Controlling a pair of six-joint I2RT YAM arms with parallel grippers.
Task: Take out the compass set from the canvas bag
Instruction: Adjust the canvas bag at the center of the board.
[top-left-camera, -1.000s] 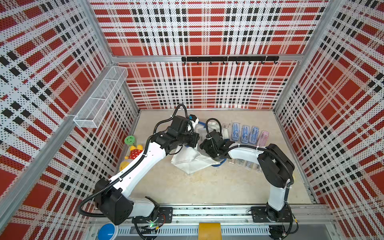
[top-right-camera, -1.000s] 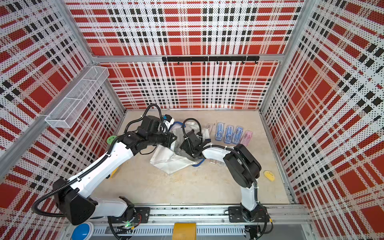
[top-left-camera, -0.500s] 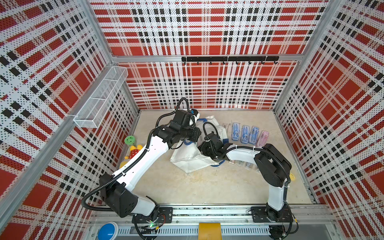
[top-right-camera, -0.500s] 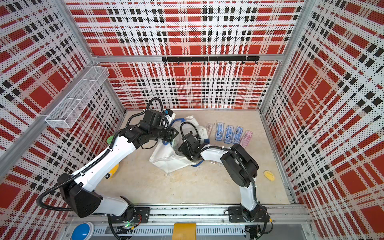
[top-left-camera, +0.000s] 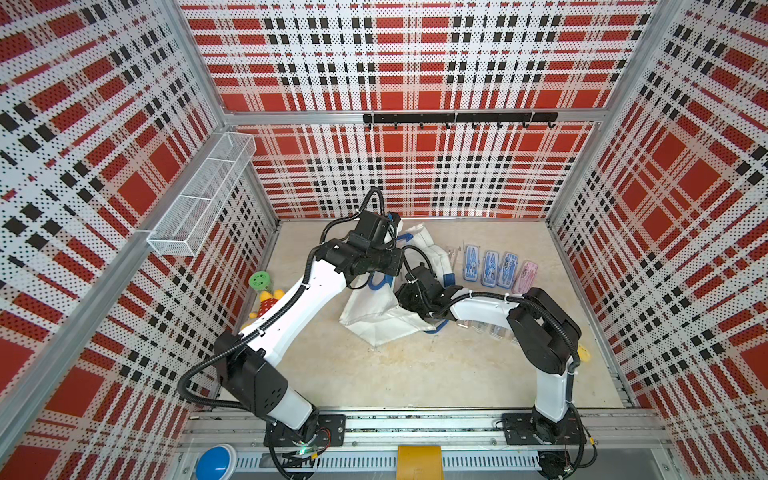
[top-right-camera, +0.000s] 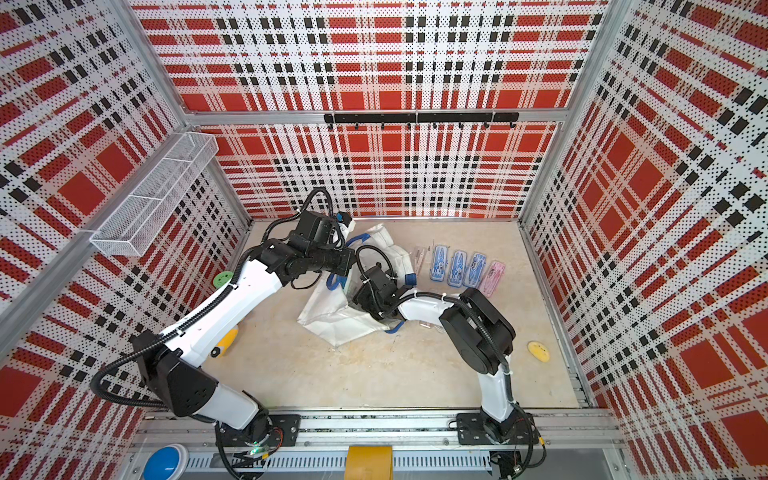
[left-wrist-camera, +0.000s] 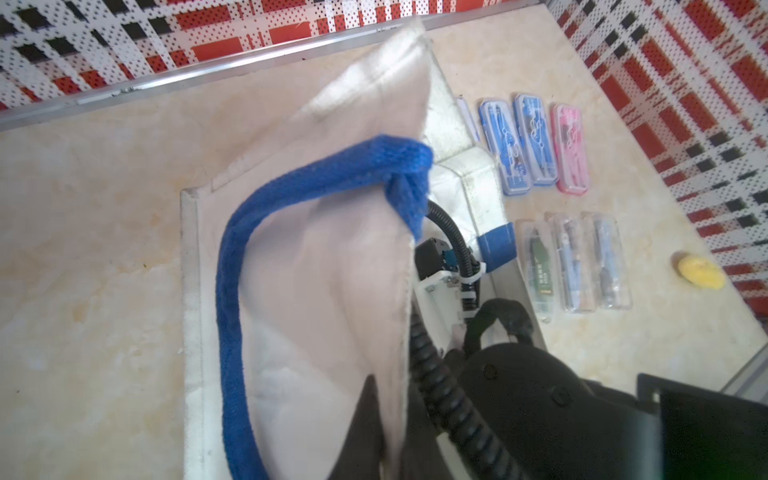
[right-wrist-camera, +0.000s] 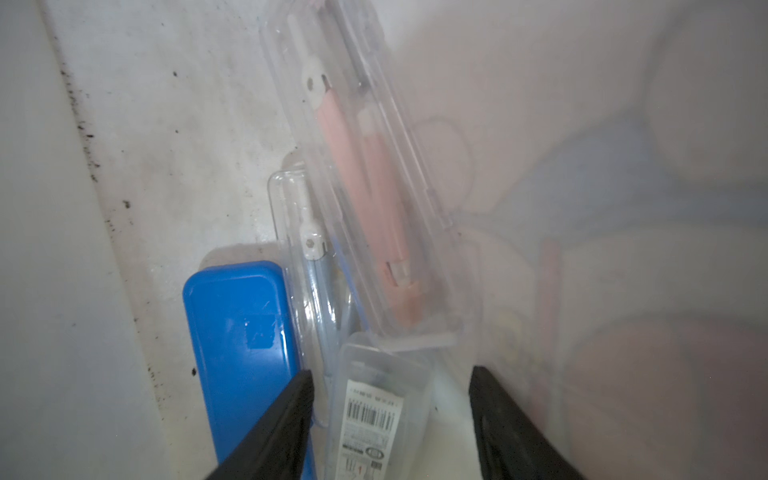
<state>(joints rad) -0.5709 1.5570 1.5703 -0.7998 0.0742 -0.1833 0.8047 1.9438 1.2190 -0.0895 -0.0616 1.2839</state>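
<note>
**A:** What's the left gripper (left-wrist-camera: 380, 411) doing?

**B:** It's clamped tight on an edge of the canvas bag (top-left-camera: 374, 320) and holds one wall raised. The blue handle (left-wrist-camera: 232, 291) hangs against that wall. The bag itself lies slumped mid-table (top-left-camera: 415, 374).

**A:** And the compass sets?

**B:** They're on the floor of the bag. There's a blue case (right-wrist-camera: 237, 332), then a grey-blue compass case (right-wrist-camera: 309, 266) beside it, and a pink compass case (right-wrist-camera: 365, 174) slanting across that one.

**A:** Where's the right gripper?

**B:** The right gripper (right-wrist-camera: 390, 395) is down inside the bag's mouth with its jaws parted about halfway. A labelled clear case (right-wrist-camera: 374, 411) lies between them. It sits close to one finger with a plain gap to the other, and I see neither touching it.

**A:** What's right of the bag?

**B:** Out on the table there's a row of blue cases (top-left-camera: 490, 268), and a pink case (top-left-camera: 525, 276) at the end of it.
</note>
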